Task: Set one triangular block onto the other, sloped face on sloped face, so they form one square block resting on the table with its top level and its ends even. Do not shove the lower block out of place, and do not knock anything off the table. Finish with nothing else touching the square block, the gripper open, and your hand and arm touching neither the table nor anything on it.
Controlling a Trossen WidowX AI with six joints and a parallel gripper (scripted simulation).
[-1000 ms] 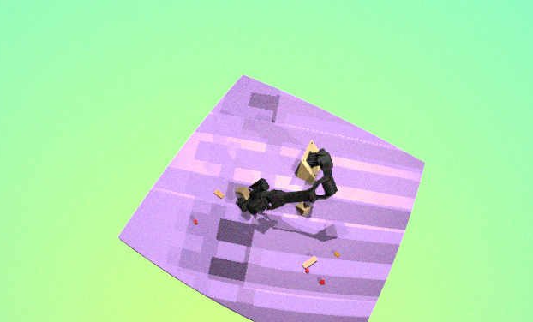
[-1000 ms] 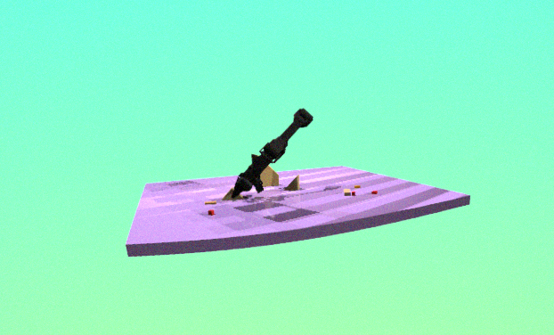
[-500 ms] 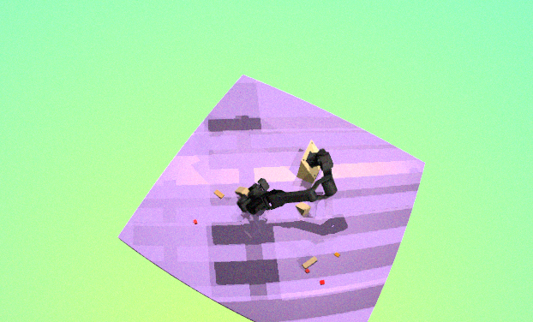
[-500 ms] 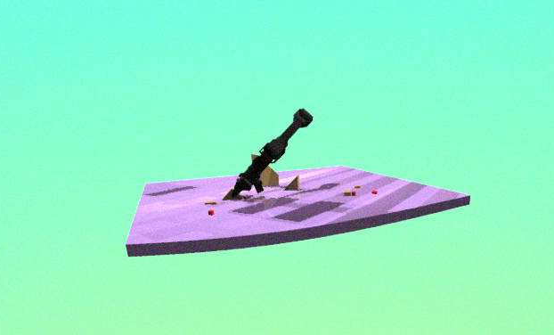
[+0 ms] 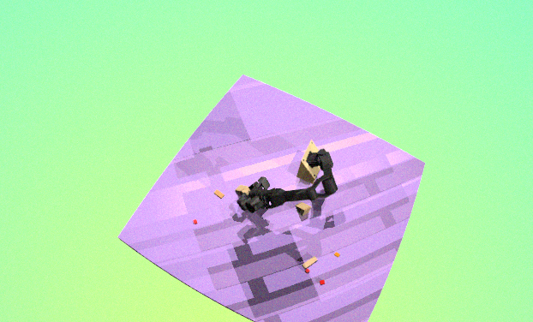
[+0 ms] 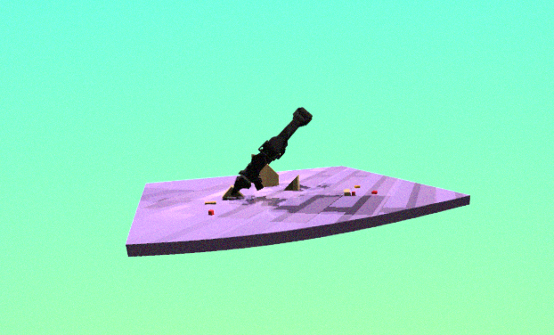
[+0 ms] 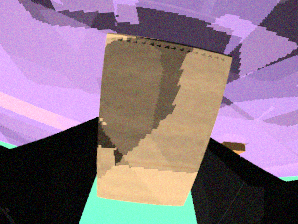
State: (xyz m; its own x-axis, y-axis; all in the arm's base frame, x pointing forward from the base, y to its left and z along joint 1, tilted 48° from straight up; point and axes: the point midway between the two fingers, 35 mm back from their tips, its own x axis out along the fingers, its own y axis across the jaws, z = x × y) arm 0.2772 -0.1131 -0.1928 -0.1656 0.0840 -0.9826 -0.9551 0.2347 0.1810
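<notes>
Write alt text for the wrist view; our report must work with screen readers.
A tan triangular block fills the middle of the view, gripped between the two black fingers of the claw. Behind it lies the purple table with dark shadow patches, and a small tan piece shows at right.
</notes>
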